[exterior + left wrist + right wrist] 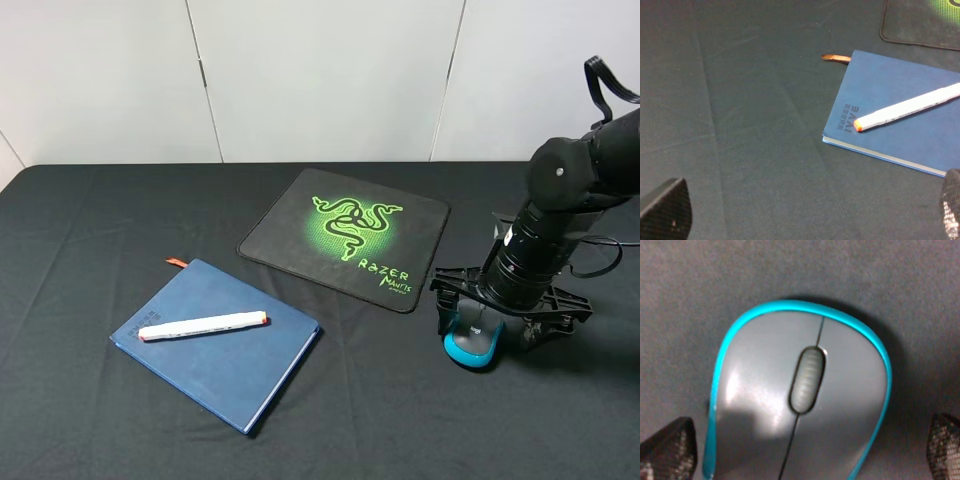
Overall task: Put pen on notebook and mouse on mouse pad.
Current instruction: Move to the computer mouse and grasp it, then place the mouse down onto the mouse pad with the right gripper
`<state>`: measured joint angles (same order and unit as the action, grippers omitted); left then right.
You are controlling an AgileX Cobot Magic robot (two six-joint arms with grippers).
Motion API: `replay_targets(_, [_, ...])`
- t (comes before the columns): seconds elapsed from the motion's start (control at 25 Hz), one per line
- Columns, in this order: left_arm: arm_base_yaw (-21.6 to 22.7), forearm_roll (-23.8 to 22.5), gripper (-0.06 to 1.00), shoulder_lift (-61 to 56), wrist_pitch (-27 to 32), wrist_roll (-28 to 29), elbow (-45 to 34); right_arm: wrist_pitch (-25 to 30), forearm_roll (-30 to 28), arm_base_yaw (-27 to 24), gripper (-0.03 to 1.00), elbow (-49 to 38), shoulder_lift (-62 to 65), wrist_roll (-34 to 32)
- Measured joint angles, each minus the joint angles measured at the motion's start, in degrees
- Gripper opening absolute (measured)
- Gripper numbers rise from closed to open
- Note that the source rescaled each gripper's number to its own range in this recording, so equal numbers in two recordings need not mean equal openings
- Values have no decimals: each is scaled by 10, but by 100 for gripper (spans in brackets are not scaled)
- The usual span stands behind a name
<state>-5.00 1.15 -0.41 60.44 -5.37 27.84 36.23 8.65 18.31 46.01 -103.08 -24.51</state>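
The white pen [203,326] with orange-red tips lies flat across the dark blue notebook [230,365]; the left wrist view shows the pen [910,106] on the notebook [900,90] near the embossed lettering. The grey and teal mouse [470,350] rests on the black cloth, just right of the Razer mouse pad [300,215]. My right gripper [487,330] stands open straight over the mouse [765,365], a finger on each side, small gaps showing in the right wrist view [805,450]. My left gripper [807,210] is open, hanging over bare cloth near the notebook's corner, and is outside the exterior view.
A black cloth [90,230] covers the whole table. White wall panels [320,70] stand behind its far edge. The notebook's orange ribbon [836,58] sticks out onto the cloth. The right arm's cable [605,85] loops above it at the right edge.
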Motion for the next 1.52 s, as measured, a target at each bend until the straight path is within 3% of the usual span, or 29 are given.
replay_targets(0.12, [0, 0, 100, 0, 0, 0, 0, -3, 0, 0, 100, 0, 0, 1])
replay_targets(0.16, [0, 0, 100, 0, 0, 0, 0, -7, 1, 0, 94, 0, 0, 1])
replay_targets(0.2, [0, 0, 100, 0, 0, 0, 0, -10, 2, 0, 82, 0, 0, 1])
replay_targets(0.32, [0, 0, 100, 0, 0, 0, 0, -16, 5, 0, 17, 0, 0, 1])
replay_targets(0.36, [0, 0, 100, 0, 0, 0, 0, -17, 6, 0, 0, 0, 0, 1])
replay_targets(0.76, [0, 0, 100, 0, 0, 0, 0, -12, 6, 0, 3, 0, 1, 3])
replay_targets(1.52, [0, 0, 100, 0, 0, 0, 0, 258, 6, 0, 3, 212, 110, 135])
